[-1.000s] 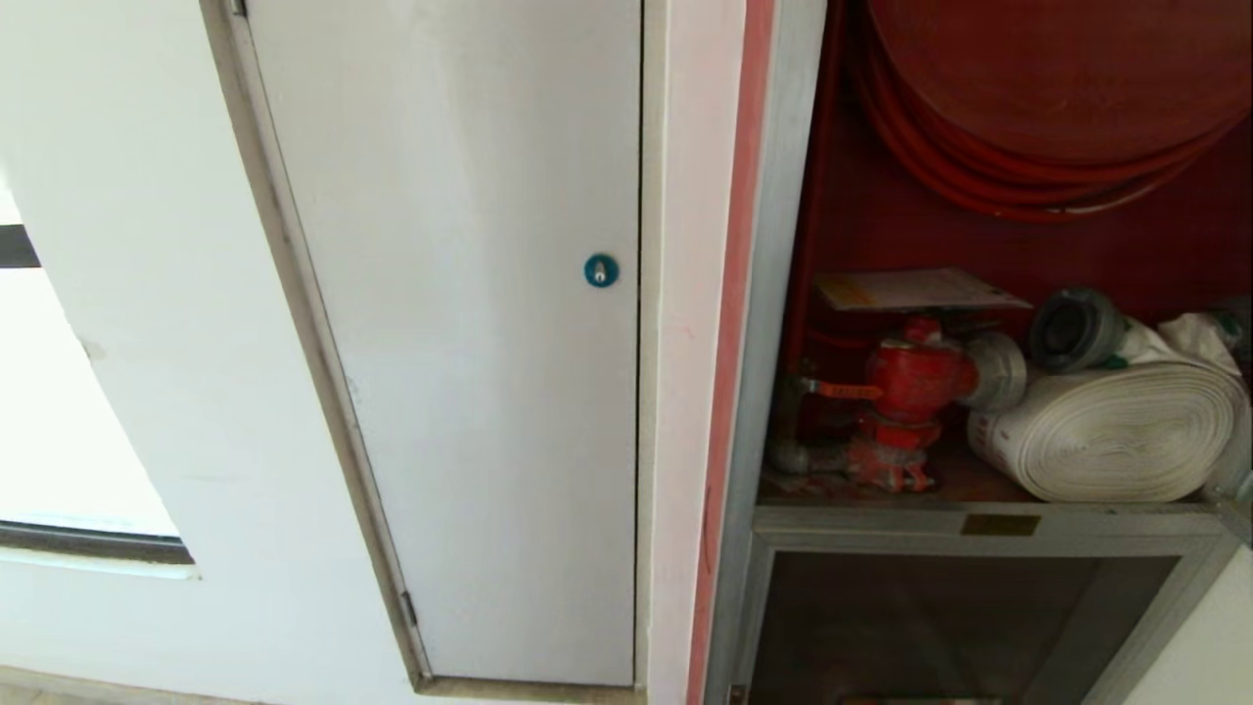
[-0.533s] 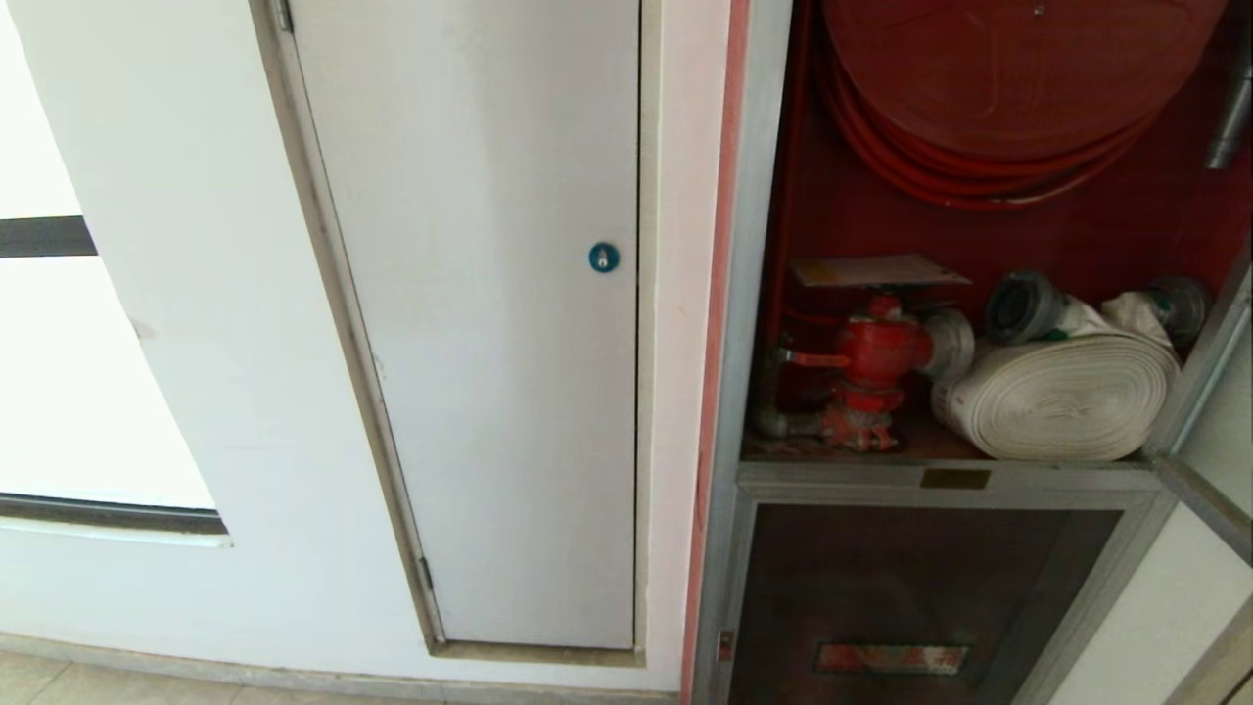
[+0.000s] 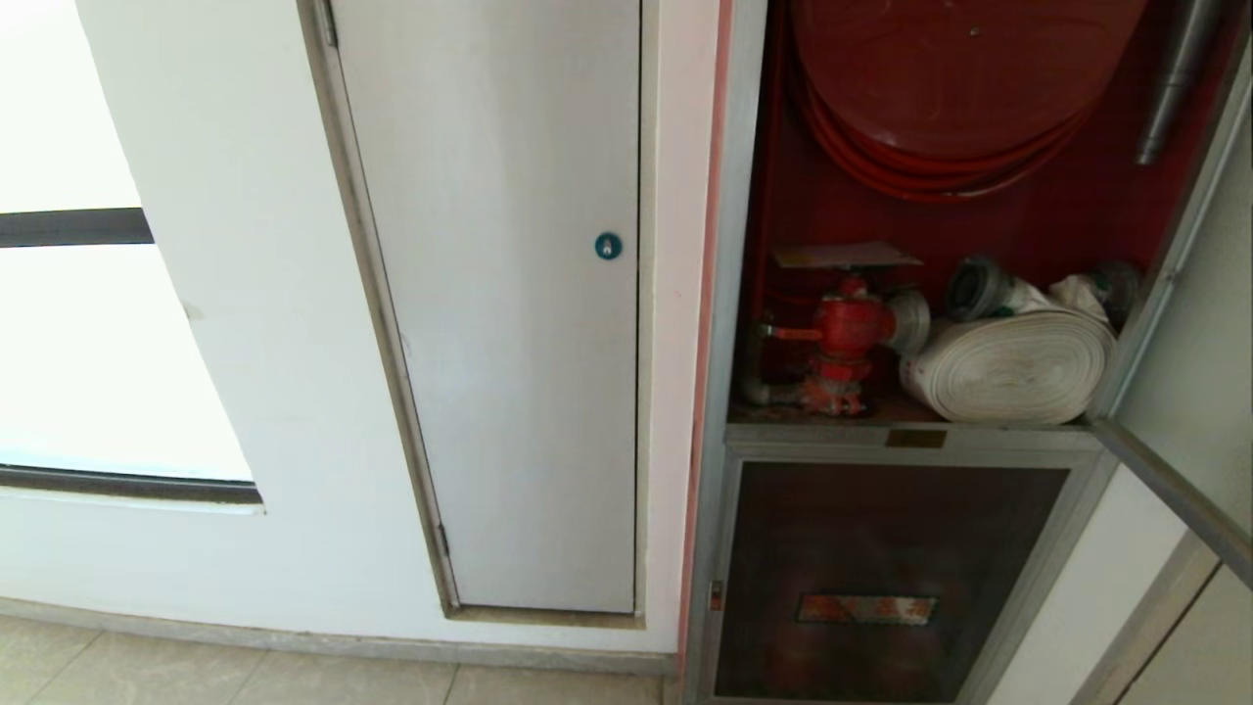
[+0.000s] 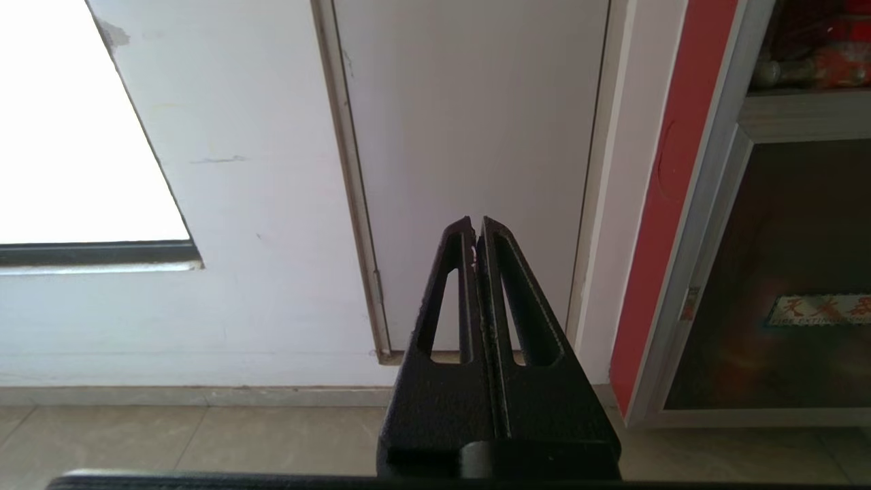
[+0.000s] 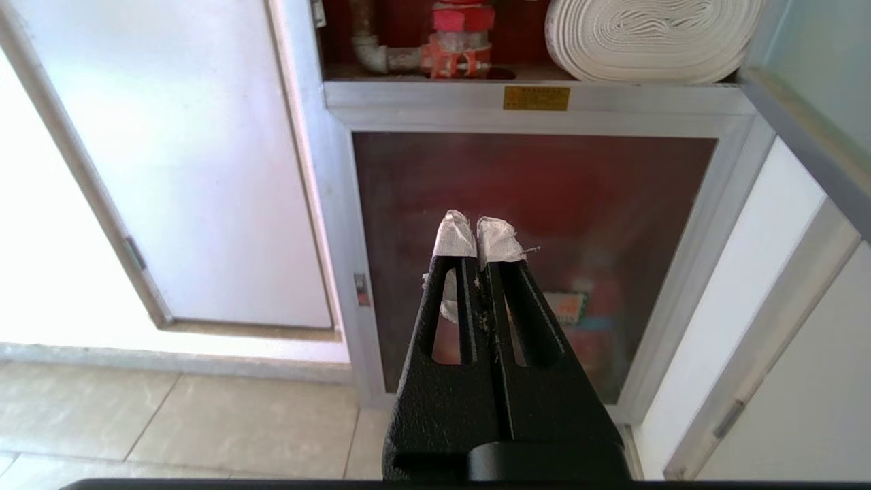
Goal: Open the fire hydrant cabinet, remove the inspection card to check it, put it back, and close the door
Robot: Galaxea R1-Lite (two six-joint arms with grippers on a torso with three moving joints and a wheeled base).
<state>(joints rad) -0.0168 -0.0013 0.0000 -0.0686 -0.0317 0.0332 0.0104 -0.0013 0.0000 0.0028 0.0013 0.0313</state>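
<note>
The fire hydrant cabinet (image 3: 729,294) stands open, showing its red inside with a red hose reel (image 3: 940,88), a red valve (image 3: 847,328) and a white rolled hose (image 3: 1008,367). The inspection card (image 3: 844,256) lies flat on top of the valve. The door (image 3: 1175,494) is swung out at the far right edge. Neither arm shows in the head view. My left gripper (image 4: 475,224) is shut and empty, facing the grey-white panel low down. My right gripper (image 5: 476,228), with taped tips, is shut and empty in front of the lower glass door (image 5: 531,238).
A grey-white panel door (image 3: 509,343) with a blue round lock (image 3: 608,246) fills the wall left of the cabinet. A bright window (image 3: 88,362) is at the far left. Beige floor tiles (image 3: 245,676) run along the wall's foot.
The whole head view has shifted: the cabinet looks smaller and higher, and the floor and more of the open door have come into view. The camera has drawn back.
</note>
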